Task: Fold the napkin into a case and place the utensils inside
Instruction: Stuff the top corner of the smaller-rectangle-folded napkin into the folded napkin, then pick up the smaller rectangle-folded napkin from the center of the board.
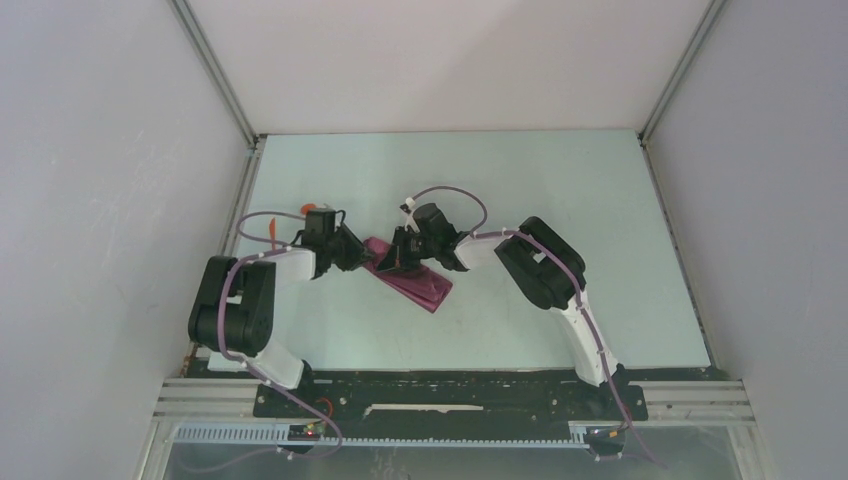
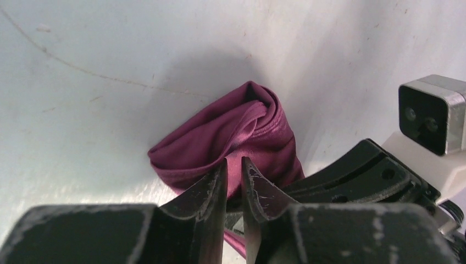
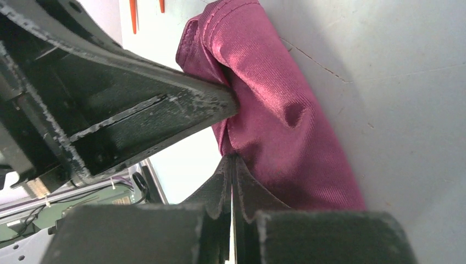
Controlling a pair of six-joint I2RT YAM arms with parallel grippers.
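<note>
The maroon napkin (image 1: 420,285) lies on the table as a narrow folded strip running diagonally, its upper end bunched. My left gripper (image 1: 365,258) reaches in from the left, its jaws (image 2: 234,160) almost together on a fold of the napkin (image 2: 231,129). My right gripper (image 1: 400,262) meets it from the right. Those jaws (image 3: 233,157) are pressed tight on the cloth's edge, and the napkin (image 3: 275,110) puckers at the tips. Two orange utensils (image 1: 275,228) lie on the table on the far side of the left arm. They show as slim orange pieces (image 3: 133,14) at the top of the right wrist view.
The pale table (image 1: 560,200) is bounded by white walls at the back and both sides. A metal rail (image 1: 450,395) carrying the arm bases runs along the near edge. The right arm's camera block (image 2: 434,113) sits close beside my left fingers.
</note>
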